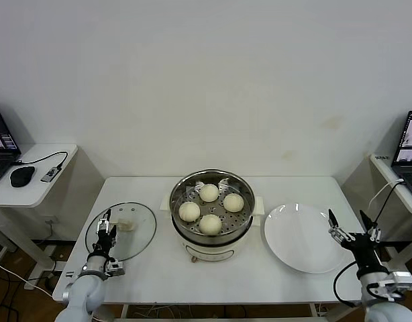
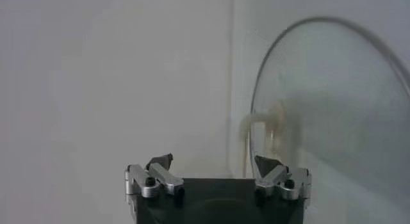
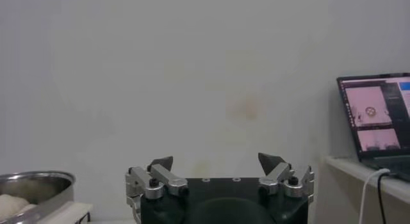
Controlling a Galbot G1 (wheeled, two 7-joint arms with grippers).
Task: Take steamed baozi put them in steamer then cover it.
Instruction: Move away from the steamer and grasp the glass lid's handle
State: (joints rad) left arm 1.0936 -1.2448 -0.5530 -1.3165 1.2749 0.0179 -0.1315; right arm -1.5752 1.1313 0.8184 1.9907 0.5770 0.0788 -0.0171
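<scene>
The round shiny stainless-steel steamer (image 1: 211, 213) stands on its white electric base at the middle of the white counter (image 1: 152, 268), uncovered, its open mouth facing straight up. Inside, on the perforated steel tray, lie the four smooth cream-white steamed baozi (image 1: 209, 224) in a diamond: one toward the back wall, one toward the front edge, one to each side, set apart from one another. Being round, they show no long axis.

A flat round white plate (image 1: 301, 239) lies toward the counter's right edge, nothing on it. A round clear glass lid (image 1: 121, 231) with a pale knob lies flat near the left edge.

The left gripper (image 1: 107, 227) hovers over the lid, just left of its knob, fingers spread wide and holding nothing. The right gripper (image 1: 351, 228) sits at the counter's right edge just beside the plate, fingers likewise wide apart and empty.
</scene>
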